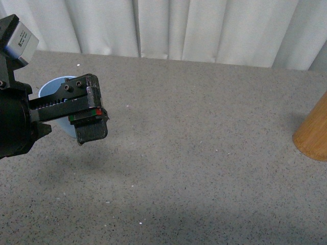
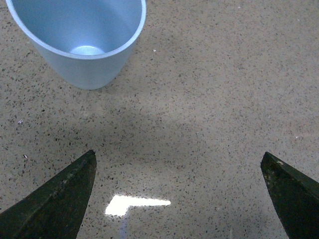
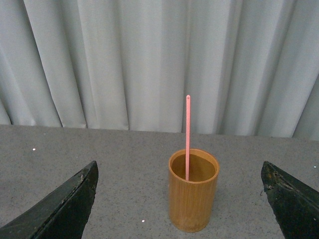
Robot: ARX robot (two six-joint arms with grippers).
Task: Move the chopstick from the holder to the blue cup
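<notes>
Across the back of the scene hangs a pale pleated curtain (image 1: pixel 204 25), and before it lies a grey speckled table (image 1: pixel 204 173), which bears every object. Left side of the front view: the black left arm ends in the left gripper (image 1: pixel 91 108), held clear of the table above its own faint shadow. The left wrist view shows its jaws set wide apart with only bare tabletop between the two dark fingers (image 2: pixel 60 199); nothing is held. The right gripper (image 3: pixel 179 165) appears only in the right wrist view, likewise spread wide and empty, its fingertips framing the scene beyond. Next in size is the holder (image 3: pixel 193 199), an orange-brown cylinder standing upright on the table, beyond the right gripper and not touched by it. In the front view it is cut off by the right edge, well apart from the blue cup (image 1: pixel 51 87). That cup stands upright at the far left, partly hidden behind the left gripper; the left wrist view shows its interior empty and the cup lying beyond the fingertips, not between them. Smallest is the chopstick (image 3: pixel 188 134), salmon-pink, standing nearly upright inside the holder, with about half its visible length rising above the rim against the curtain.
</notes>
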